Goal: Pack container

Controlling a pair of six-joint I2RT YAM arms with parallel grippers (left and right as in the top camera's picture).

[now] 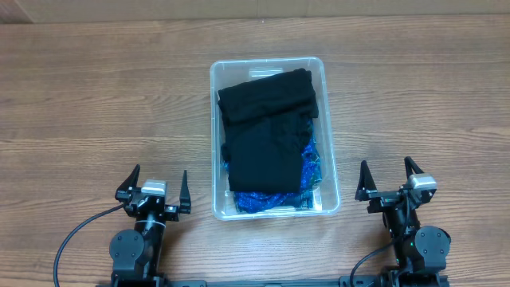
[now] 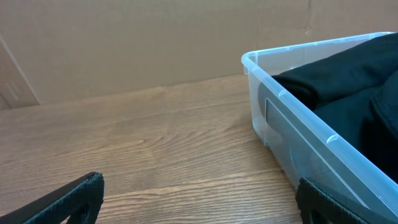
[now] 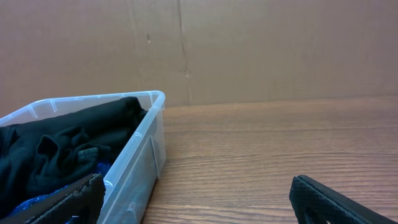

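Note:
The clear plastic container [image 1: 327, 119] stands mid-table, lengthwise away from me. Inside lies a folded black garment [image 1: 267, 131] over a blue garment [image 1: 309, 163] that shows at the near end and right side. My left gripper [image 1: 157, 187] rests open near the table's front edge, left of the container, nothing between its fingers. My right gripper [image 1: 388, 181] is open too, just right of the container's near corner. In the left wrist view the container [image 2: 292, 102] sits at right, its black garment [image 2: 348, 74] showing. The right wrist view has the container [image 3: 146, 146] at left.
A brown cardboard wall [image 2: 155, 43] backs the wooden table [image 1: 103, 96]. Bare wood lies on both sides of the container and beyond it. Black cables [image 1: 76, 235] trail from the arm bases at the front edge.

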